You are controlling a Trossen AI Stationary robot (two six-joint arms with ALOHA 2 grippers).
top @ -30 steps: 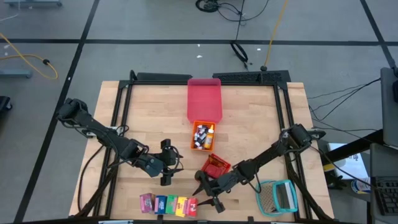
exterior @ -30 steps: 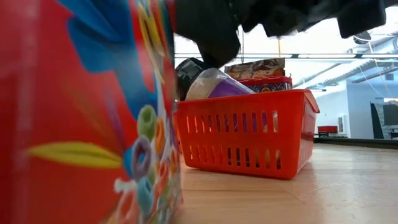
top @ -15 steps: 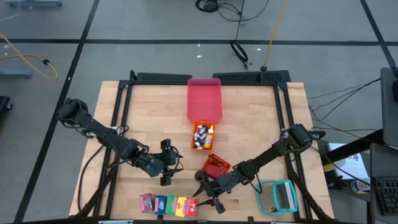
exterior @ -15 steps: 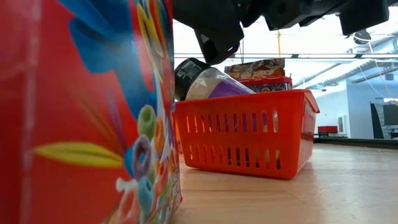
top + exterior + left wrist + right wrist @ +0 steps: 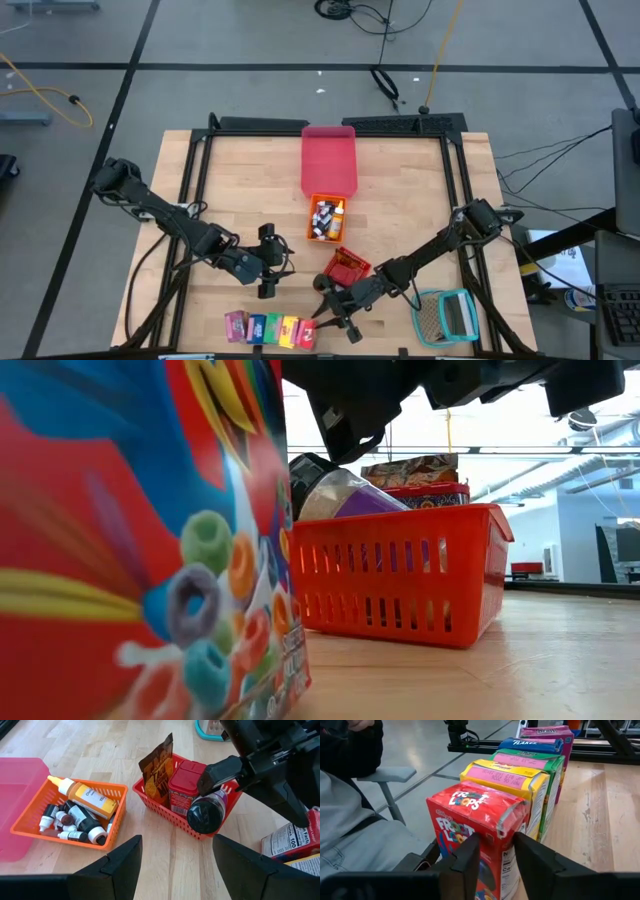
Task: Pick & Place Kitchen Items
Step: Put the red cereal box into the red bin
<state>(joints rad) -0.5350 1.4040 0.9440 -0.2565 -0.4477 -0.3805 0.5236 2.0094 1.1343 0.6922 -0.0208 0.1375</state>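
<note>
Several small cartons stand in a row near the table's front edge: pink (image 5: 236, 325), blue (image 5: 258, 327), green (image 5: 272, 328), yellow (image 5: 290, 330) and red (image 5: 306, 335). My right gripper (image 5: 335, 322) is at the red carton (image 5: 470, 820), closing on it. The carton fills the left of the low view (image 5: 140, 560), tilted. My left gripper (image 5: 272, 262) hangs open and empty left of the red basket (image 5: 347, 267), which holds a red container (image 5: 182, 785) and a dark-lidded jar (image 5: 205, 815). Tiny bottles lie in the orange basket (image 5: 75, 815). My right gripper is closing on the red carton at its end of the row, by the upper corner (image 5: 502, 832) nearest the wrist. One finger (image 5: 467, 862) lies on the printed front face and the other (image 5: 535, 862) on the narrow side panel. The carton stands tilted.
A pink tray (image 5: 328, 160) lies beyond the orange basket (image 5: 325, 217). A teal-framed mesh item (image 5: 447, 317) lies at the front right. A snack packet (image 5: 157, 767) stands in the red basket. A person in grey (image 5: 350, 830) sits beyond the table's front edge.
The red carton has tipped over at its top and shifted a little along the table toward the low camera, with my right gripper at it. The other cartons have stayed in their row.
</note>
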